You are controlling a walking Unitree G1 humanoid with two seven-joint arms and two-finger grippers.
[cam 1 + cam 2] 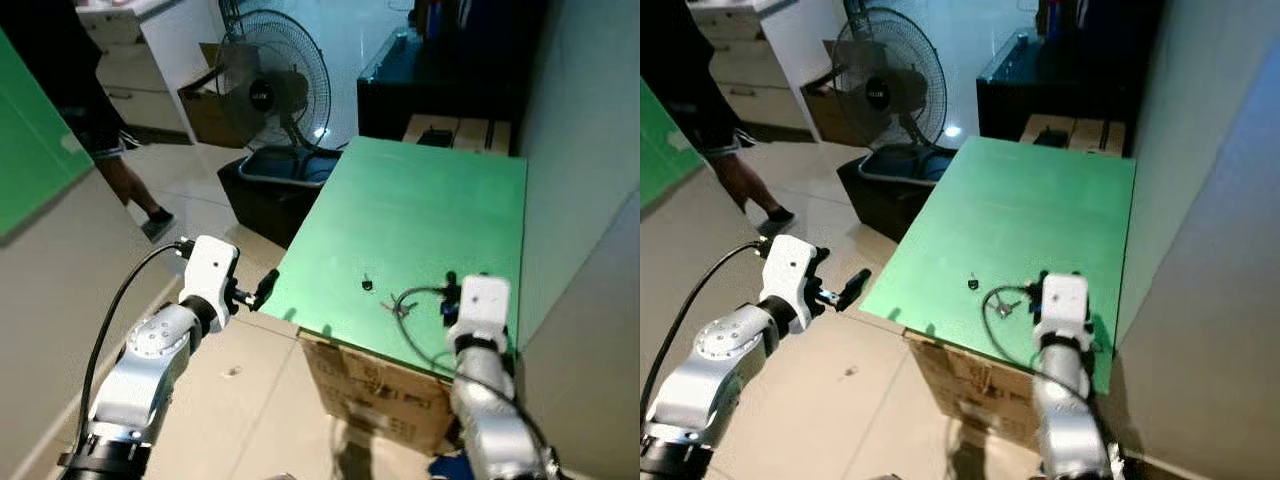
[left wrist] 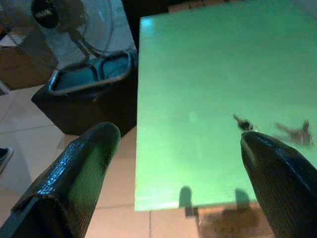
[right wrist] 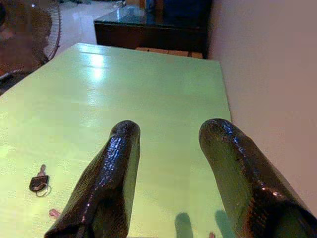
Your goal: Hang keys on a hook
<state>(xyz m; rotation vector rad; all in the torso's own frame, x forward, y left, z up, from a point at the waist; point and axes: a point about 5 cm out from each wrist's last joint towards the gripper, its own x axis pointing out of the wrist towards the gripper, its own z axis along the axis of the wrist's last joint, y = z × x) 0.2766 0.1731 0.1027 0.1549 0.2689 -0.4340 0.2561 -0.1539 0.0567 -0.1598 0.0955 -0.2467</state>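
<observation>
Green glossy tabletop point(image 1: 420, 210) bears a small, perhaps black-headed key point(image 3: 38, 182); right gripper point(image 3: 168, 163) parted, empty.

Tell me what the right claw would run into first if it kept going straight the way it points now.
Probably nothing soon. The right claw, open, points along the bare green tabletop toward its far edge, where a dark cabinet stands. The key lies off to one side, outside that line. Height above the top is unclear.

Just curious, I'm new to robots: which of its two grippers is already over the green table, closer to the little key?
The right gripper: its open fingers hang above the green table, beside the black-headed key. The left gripper hovers off the table's edge, above the floor.
</observation>
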